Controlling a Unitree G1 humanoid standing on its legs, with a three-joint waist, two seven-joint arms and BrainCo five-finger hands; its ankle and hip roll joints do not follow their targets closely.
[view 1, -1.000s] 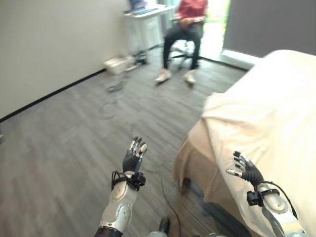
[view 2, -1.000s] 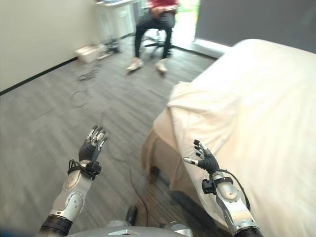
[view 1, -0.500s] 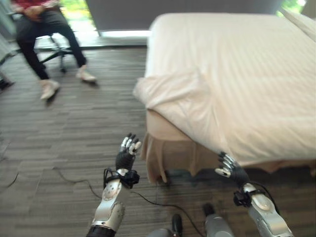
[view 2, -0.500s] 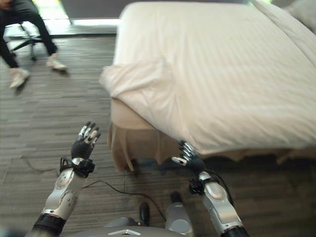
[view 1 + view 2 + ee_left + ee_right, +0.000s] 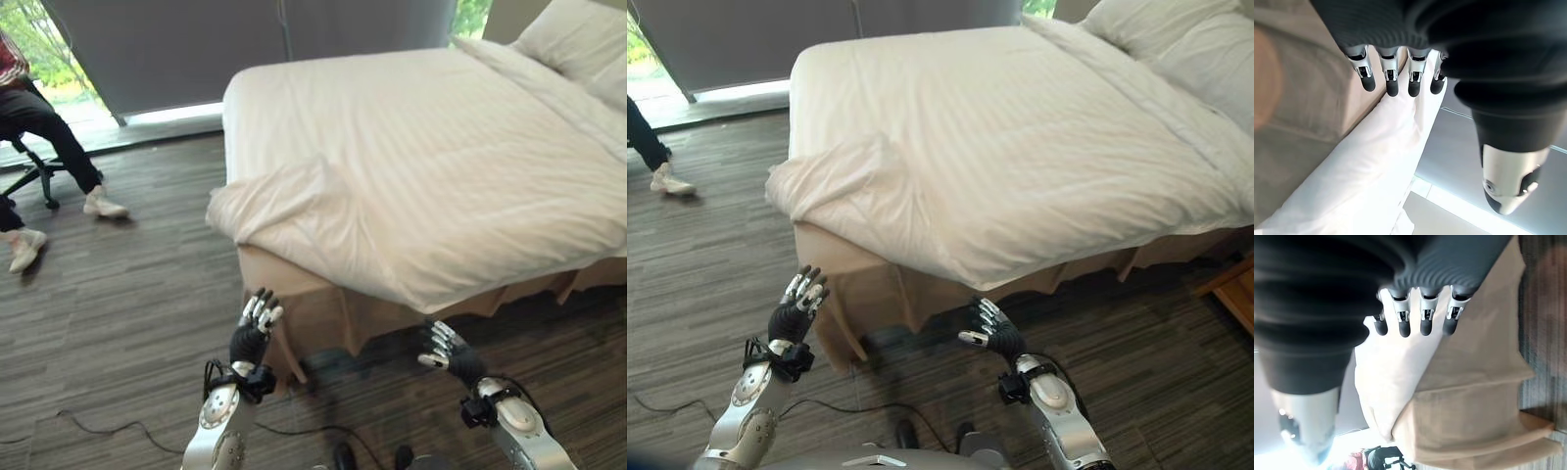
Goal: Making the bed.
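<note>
Cream faintly striped duvet (image 5: 421,166), tan bed skirt (image 5: 323,313), grey plank floor (image 5: 118,323)

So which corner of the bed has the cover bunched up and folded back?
The foot corner of the bed nearest the left hand; there the white duvet is folded over itself.

no readable text, labels, numbers or signs anywhere

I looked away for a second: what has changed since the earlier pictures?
The camera swung right, bringing more of the bed and pillows into view. Both hands, left and right, stay raised and open, holding nothing. The duvet corner stays folded back.
</note>
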